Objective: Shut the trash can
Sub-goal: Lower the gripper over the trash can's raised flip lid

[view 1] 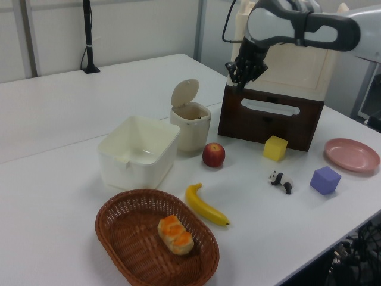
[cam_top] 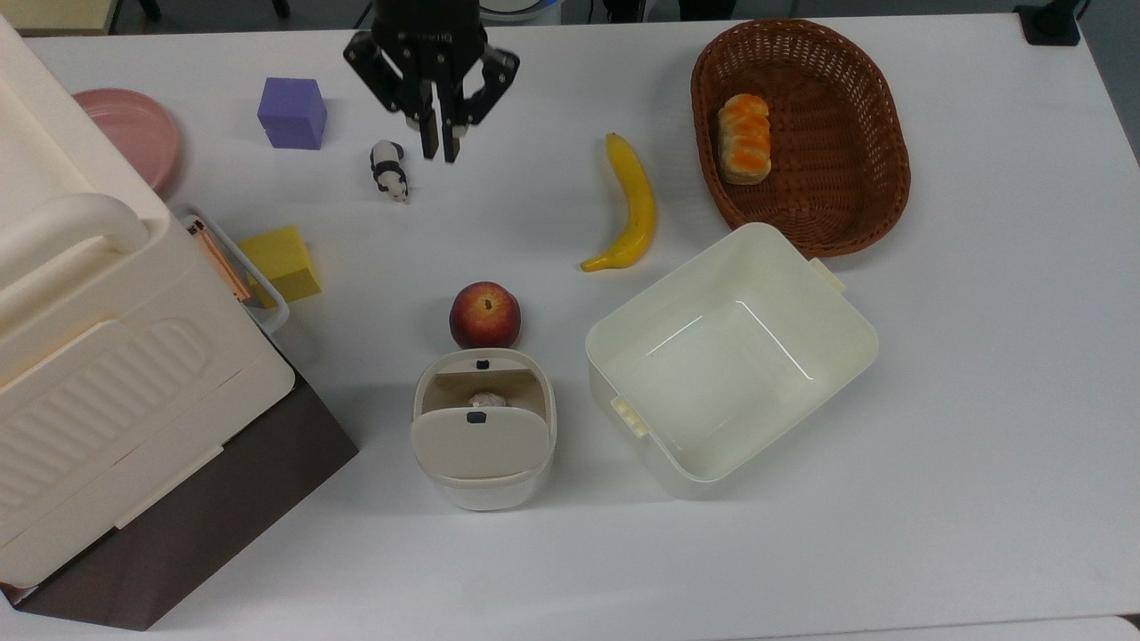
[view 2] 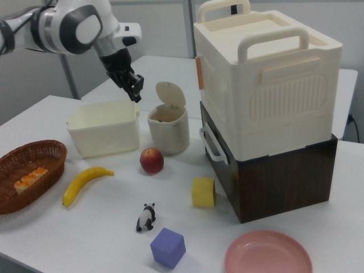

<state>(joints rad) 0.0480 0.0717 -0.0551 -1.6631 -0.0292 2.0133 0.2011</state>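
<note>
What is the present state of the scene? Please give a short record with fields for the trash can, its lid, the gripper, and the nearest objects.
trash can: upright on the white table, between the apple and the lidless tub
lid: open, standing up at the hinge
gripper: shut, holding nothing, above the table, apart from the trash can
apple: beside the trash can
lidless tub: on the top view's right of the trash can
task status: lid not yet closed
</note>
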